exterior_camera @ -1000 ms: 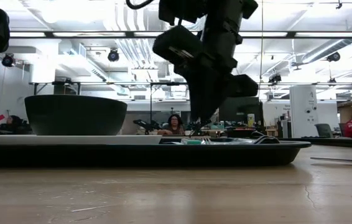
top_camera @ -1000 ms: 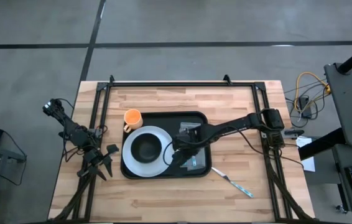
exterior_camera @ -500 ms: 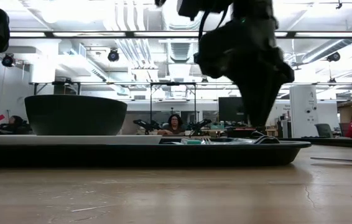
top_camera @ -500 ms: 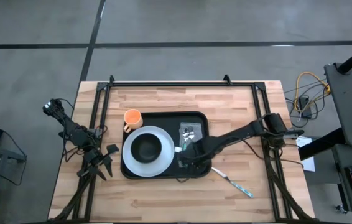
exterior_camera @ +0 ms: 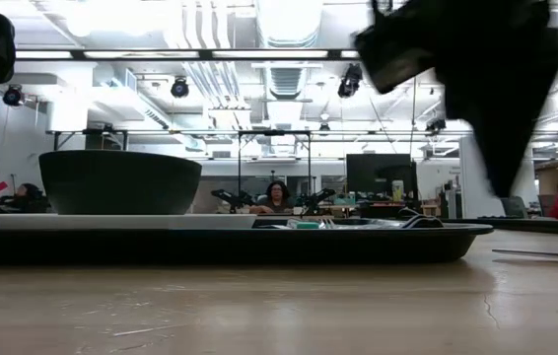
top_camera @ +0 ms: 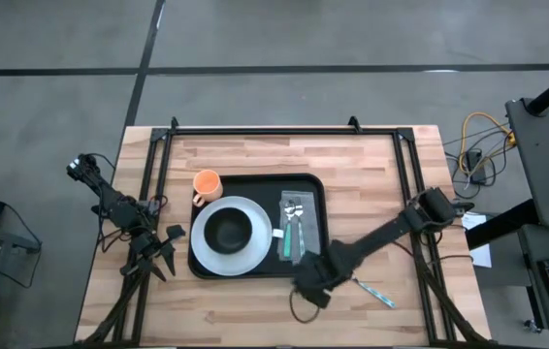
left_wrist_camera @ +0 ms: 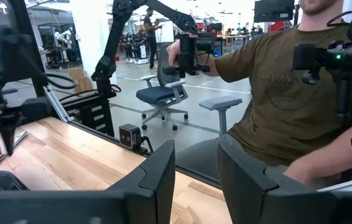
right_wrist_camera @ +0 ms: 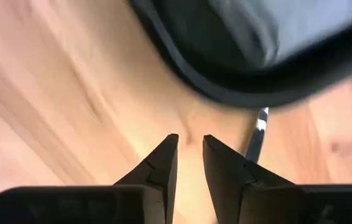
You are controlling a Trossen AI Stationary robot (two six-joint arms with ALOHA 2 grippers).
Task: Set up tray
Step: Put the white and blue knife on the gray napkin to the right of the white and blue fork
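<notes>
Hanging over the bare wood at the near edge of the light wooden table [top_camera: 245, 301] is the right gripper [top_camera: 311, 289], on the end of its long dark arm. Its two dark fingers [right_wrist_camera: 163, 163] are close together with only a thin gap, and they pinch nothing. Just beside it on the wood lies a silver knife with a pale handle [top_camera: 371, 288], off the tray.

A little farther back sits the large flat black rectangular tray [top_camera: 308, 184], in the middle of the table. On the tray's left part rests a round white plate [top_camera: 250, 211] with a small black bowl [top_camera: 227, 231] on top. On its right part lie a silver fork and spoon with green handles [top_camera: 291, 225], side by side.

A small orange cup [top_camera: 207, 182] stands in the tray's far left corner.

At the table's left edge waits the left gripper [top_camera: 155, 250], its fingers spread apart and holding nothing.
</notes>
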